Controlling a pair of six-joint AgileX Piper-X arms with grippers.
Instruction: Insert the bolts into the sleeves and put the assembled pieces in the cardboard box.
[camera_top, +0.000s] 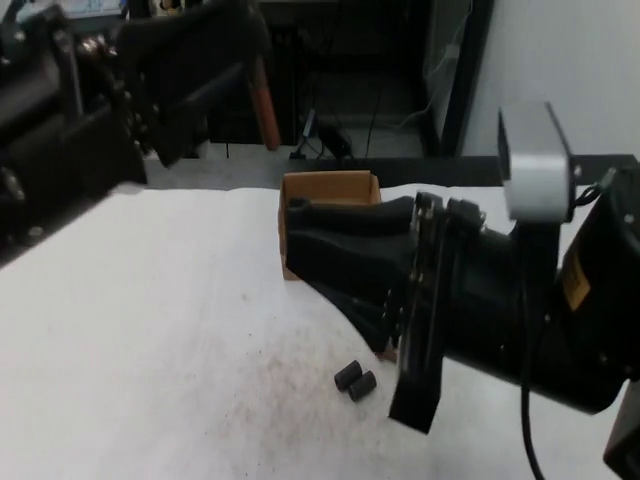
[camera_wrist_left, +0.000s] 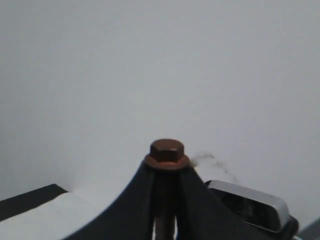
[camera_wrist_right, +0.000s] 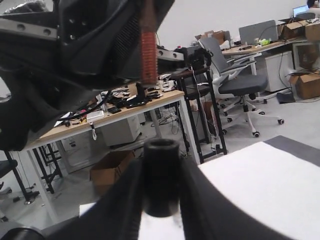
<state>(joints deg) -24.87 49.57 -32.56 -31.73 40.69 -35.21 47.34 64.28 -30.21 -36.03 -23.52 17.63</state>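
Left gripper (camera_wrist_left: 166, 172): held above the far left of the white-covered surface (camera_top: 150, 330). Its fingers (camera_wrist_left: 132, 205) pinch a rust-red hex-headed metal bolt (camera_wrist_left: 166, 151) by the shank just under the head, and the head stands proud of the fingertips. In the high view the bolt (camera_top: 266, 105) hangs from this gripper well above the surface, shank downward. Right gripper (camera_wrist_right: 161, 167): its fingers (camera_wrist_right: 122, 200) are closed around a black cylindrical sleeve (camera_wrist_right: 161, 172), whose open bore faces outward beyond the fingertips. In the right wrist view the threaded end of the bolt (camera_wrist_right: 148, 55) points toward that bore, roughly in line with it. The 2 parts are apart and not engaged. In the high view the right arm's black body lies across the right side of the surface, with a silver-cased camera (camera_top: 535, 160) on its wrist. It partly covers an open brown cardboard box (camera_top: 330, 187) at the far side of the surface. What the box holds cannot be told. 2 loose black cylindrical sleeves (camera_top: 355, 380) lie on the surface on the near side of the box, side by side and touching, just beside the right arm. Reddish-brown speckling (camera_top: 290, 365) marks the covering around them.
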